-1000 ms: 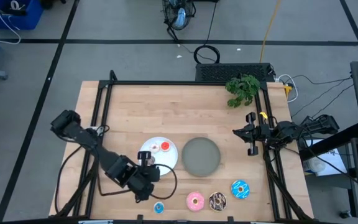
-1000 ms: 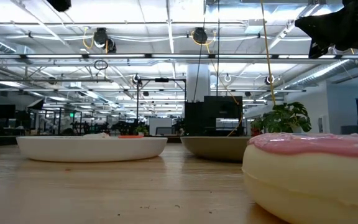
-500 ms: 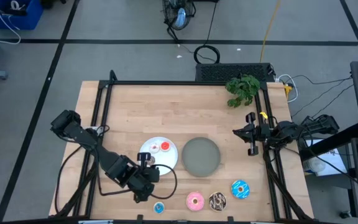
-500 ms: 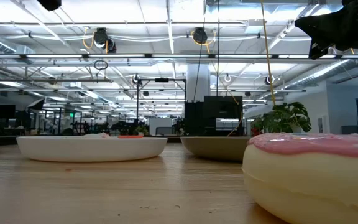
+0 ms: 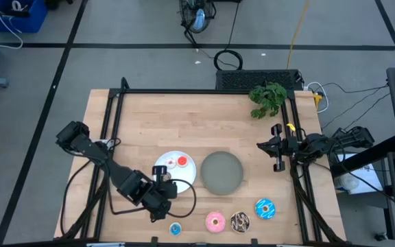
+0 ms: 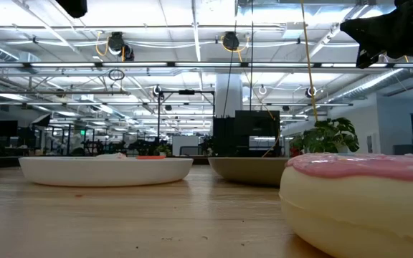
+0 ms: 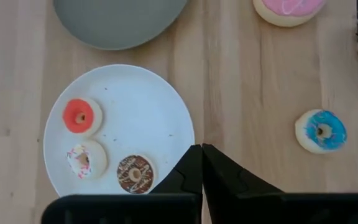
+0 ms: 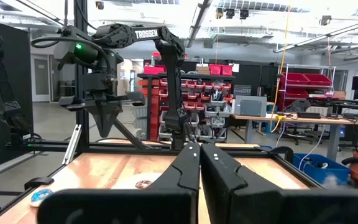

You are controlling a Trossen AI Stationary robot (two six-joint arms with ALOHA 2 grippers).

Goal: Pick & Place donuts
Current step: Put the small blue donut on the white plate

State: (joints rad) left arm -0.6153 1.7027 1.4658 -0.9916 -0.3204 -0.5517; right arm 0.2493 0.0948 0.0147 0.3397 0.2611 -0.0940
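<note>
The left gripper (image 5: 162, 180) is hanging over the near-left part of the wooden table (image 5: 184, 123), its fingers (image 7: 191, 168) pressed together with nothing between them, above the near edge of the white plate (image 7: 135, 106). On that plate three tiny donuts are lying: a red donut (image 7: 78, 116), a white-pink donut (image 7: 83, 159) and a dark brown donut (image 7: 133, 173). A tiny blue donut (image 5: 175, 229) is sitting on the wood near the front edge, well apart from the plate. Next along the front are lying the pink donut (image 5: 215, 221), the chocolate sprinkled donut (image 5: 239, 221) and the blue sprinkled donut (image 5: 265, 208). The grey plate (image 5: 221, 172) is standing just beside the white one, seemingly without donuts, though the low view cannot confirm it. The right gripper (image 5: 277, 147) is waiting by the table's right edge, jaws clenched and holding nothing.
</note>
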